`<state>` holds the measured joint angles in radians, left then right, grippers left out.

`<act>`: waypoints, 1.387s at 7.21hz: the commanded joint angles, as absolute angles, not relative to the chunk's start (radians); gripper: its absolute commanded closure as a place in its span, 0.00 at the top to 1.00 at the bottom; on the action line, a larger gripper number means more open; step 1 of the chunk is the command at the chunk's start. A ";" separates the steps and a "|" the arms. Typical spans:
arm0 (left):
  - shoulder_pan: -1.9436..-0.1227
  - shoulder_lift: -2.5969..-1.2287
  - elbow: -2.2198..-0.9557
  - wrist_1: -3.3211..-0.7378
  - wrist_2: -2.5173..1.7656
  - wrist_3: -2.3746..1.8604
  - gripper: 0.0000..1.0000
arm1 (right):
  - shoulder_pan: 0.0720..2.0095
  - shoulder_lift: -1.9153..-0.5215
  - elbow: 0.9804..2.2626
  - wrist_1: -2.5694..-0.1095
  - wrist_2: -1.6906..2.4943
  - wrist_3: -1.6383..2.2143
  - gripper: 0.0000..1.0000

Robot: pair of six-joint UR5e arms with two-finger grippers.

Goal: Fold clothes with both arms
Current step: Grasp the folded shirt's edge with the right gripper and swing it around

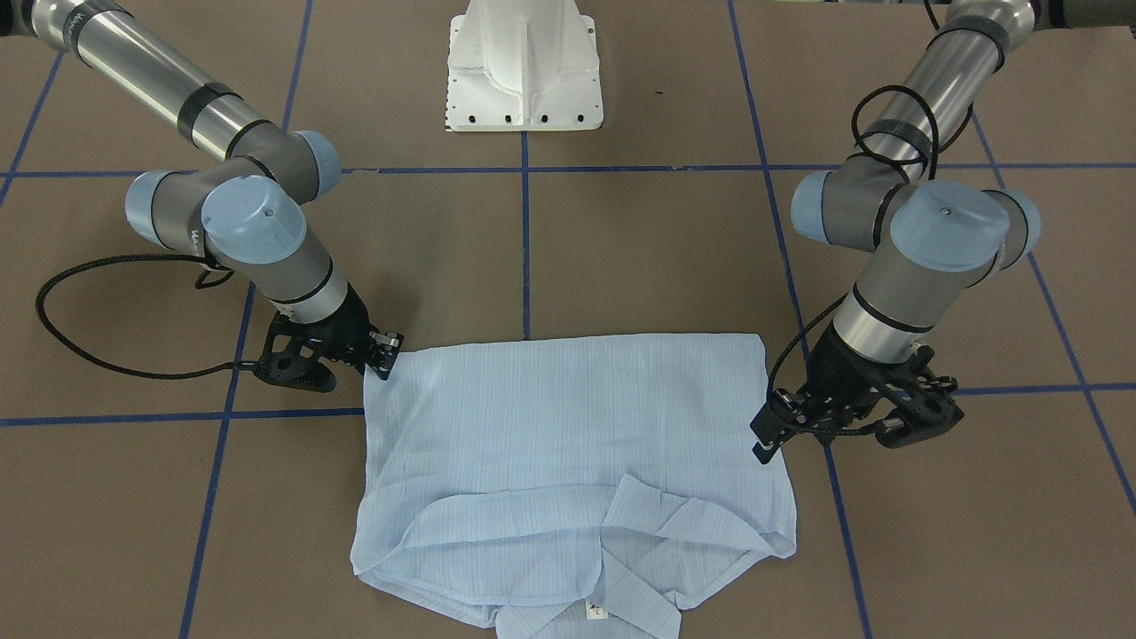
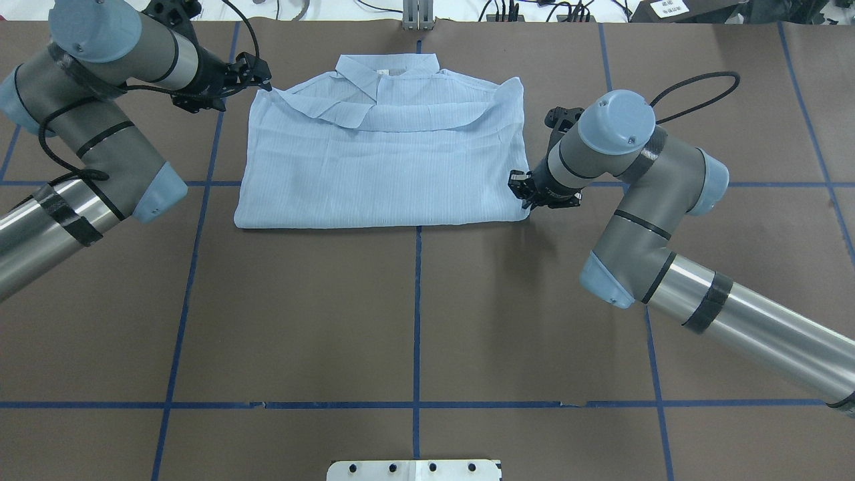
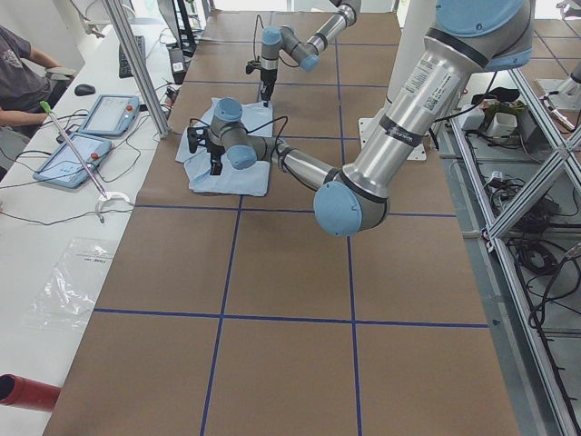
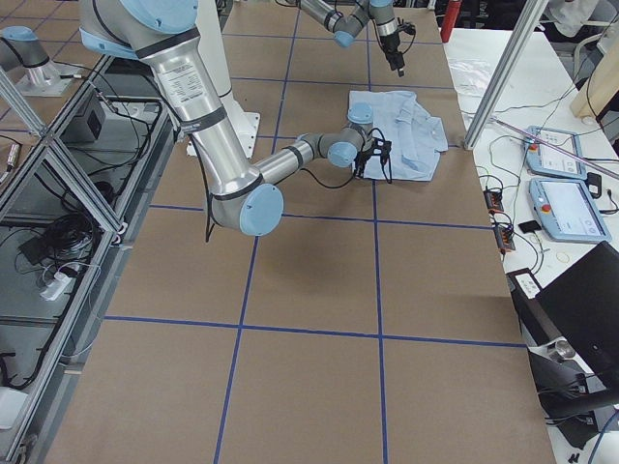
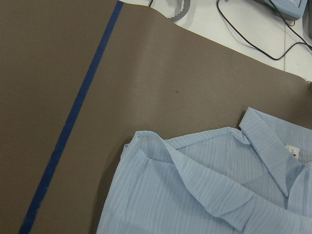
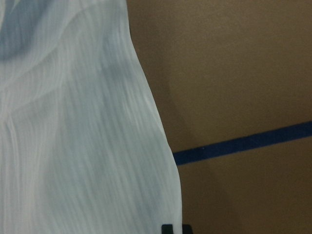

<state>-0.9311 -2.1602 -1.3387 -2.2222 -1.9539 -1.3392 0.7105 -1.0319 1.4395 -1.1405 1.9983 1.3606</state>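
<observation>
The light-blue shirt (image 1: 568,426) (image 2: 381,167) lies folded into a flat rectangle, collar and white neck label at the edge far from the robot. My right gripper (image 1: 383,355) (image 2: 524,199) is low at the shirt's near corner. In the right wrist view its fingertips (image 6: 168,228) sit close together on the cloth edge (image 6: 73,146), closing on it. My left gripper (image 1: 765,437) (image 2: 262,73) hangs raised beside the shoulder end, open and holding nothing. The left wrist view looks down on the collar and folded shoulder (image 5: 204,195) without showing the fingers.
The white pedestal base (image 1: 524,71) stands behind the shirt on the brown, blue-taped table (image 2: 414,321). A side bench holds tablets (image 3: 91,118) and cables, with a person's arm (image 3: 23,82) at it. A black cable loop (image 1: 106,311) trails from the right arm.
</observation>
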 commanded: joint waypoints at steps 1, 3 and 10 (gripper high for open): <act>-0.931 -2.161 -1.341 -2.220 -1.954 -1.339 0.99 | 0.710 -1.054 1.471 -1.141 2.002 1.359 0.00; -0.931 -2.158 -1.356 -2.215 -1.953 -1.341 0.99 | 0.706 -1.202 1.684 -1.156 2.055 1.359 0.00; -0.923 -2.083 -1.491 -2.209 -1.953 -1.344 0.99 | 0.352 -1.617 2.338 -1.459 2.059 1.396 0.00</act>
<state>-0.9252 -2.0944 -1.4722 -2.2097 -1.9528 -1.3436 0.4558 -1.5792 2.2857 -1.4535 2.0624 1.3751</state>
